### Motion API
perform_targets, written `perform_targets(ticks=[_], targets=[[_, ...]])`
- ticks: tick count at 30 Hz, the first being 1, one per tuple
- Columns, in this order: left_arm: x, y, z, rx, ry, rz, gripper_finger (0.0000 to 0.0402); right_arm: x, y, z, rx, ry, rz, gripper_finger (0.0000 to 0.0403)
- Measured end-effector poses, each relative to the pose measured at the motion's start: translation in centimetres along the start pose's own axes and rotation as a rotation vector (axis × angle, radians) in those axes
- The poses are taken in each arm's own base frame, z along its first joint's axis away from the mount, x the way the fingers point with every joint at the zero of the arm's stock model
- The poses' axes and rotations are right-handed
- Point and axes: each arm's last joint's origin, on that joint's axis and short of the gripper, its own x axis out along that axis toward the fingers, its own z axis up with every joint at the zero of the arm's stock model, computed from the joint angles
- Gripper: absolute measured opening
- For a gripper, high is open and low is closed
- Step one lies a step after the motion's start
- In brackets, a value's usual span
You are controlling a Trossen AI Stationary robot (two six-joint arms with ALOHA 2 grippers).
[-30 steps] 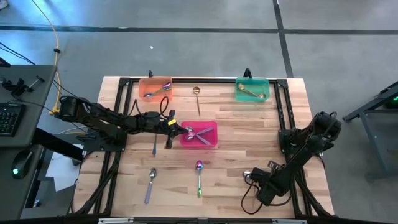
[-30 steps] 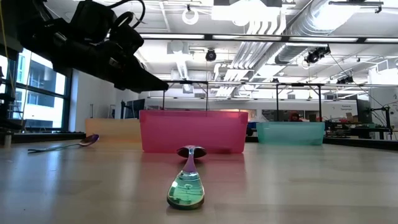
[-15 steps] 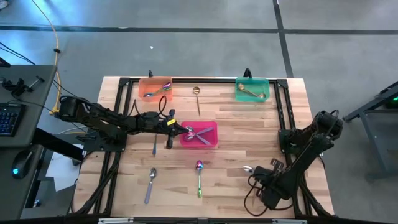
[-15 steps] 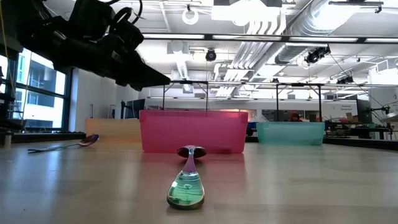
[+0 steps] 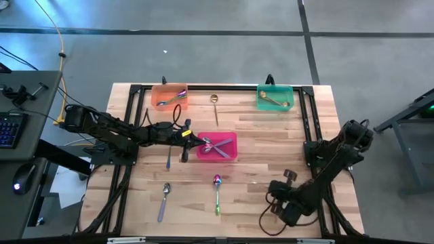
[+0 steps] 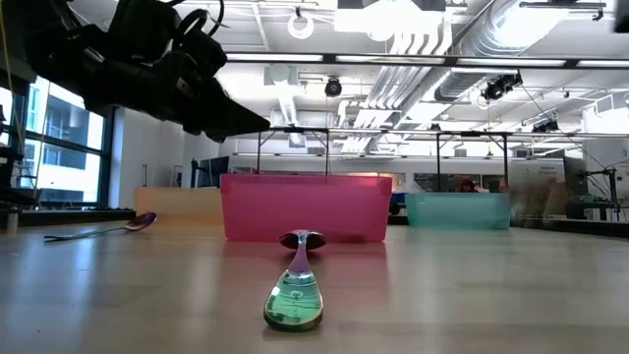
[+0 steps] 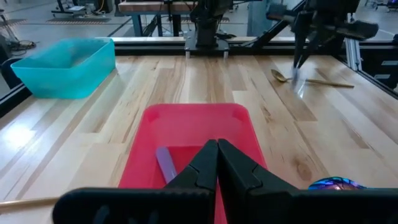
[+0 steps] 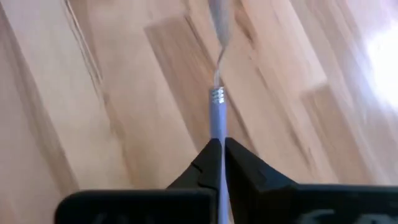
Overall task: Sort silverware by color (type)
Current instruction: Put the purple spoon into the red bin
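My right gripper (image 5: 287,176) (image 8: 220,146) hangs over the table's near right part, shut on a slim spoon with a lilac handle (image 8: 218,112). In the left wrist view a gold-looking spoon (image 7: 311,79) lies on the table just below that gripper. My left gripper (image 5: 194,139) (image 7: 217,155) is shut and empty, held above the pink bin's (image 5: 230,154) left rim. An iridescent spoon with a green handle (image 5: 217,192) (image 6: 295,295), a silver spoon (image 5: 163,198), a lilac-handled spoon (image 5: 169,157) and a gold spoon (image 5: 214,105) lie flat on the wood. My right gripper pinches the spoon's lilac handle (image 8: 219,127) between its two fingers. The fingers slant down from above and lie along the handle. The silver neck (image 8: 217,94) and the bowl end stick out past the fingertips. Whether the bowl end touches the table I cannot tell.
An orange bin (image 5: 169,95) at the far left holds spoons. A green bin (image 5: 274,97) at the far right holds gold spoons, and lilac-handled spoons lie in the pink bin. A black frame (image 5: 224,87) runs along the table's far edge and sides.
My right gripper has risen, shifted toward the table's far edge and turned at the wrist. The pale spoon bowl that lay on the wood beside it no longer shows there in the high view.
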Motion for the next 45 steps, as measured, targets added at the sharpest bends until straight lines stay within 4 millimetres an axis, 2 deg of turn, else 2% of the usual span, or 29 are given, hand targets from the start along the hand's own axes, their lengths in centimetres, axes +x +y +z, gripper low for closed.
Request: perform_targets(ticks=[8,13,17,26,40,45], targets=[[0.0,0.0,0.1,0.001,-0.013,0.0,0.0,4.4,-1.4,3.6,-0.127,-0.092,0.052,0.0002],[0.0,0.0,0.1,0.001,-0.013,0.0,0.0,6.3,-3.0,5.0,-0.143,-0.031,0.095,0.0001],[0.0,0.0,0.1,0.001,-0.012,0.0,0.0,6.2,-3.3,5.1,-0.145,0.009,0.102,0.0001],[0.0,0.0,0.0,-0.013,-0.005,0.0,0.0,4.0,-3.2,4.7,-0.062,0.0,0.173,0.0],[0.0,0.0,-0.2,-0.037,0.025,-0.001,0.0,3.8,-3.2,3.8,0.048,0.078,0.161,0.0002],[0.0,-0.1,-0.3,-0.043,0.026,-0.005,0.0,3.8,-3.2,3.7,0.077,0.111,0.171,0.0038]])
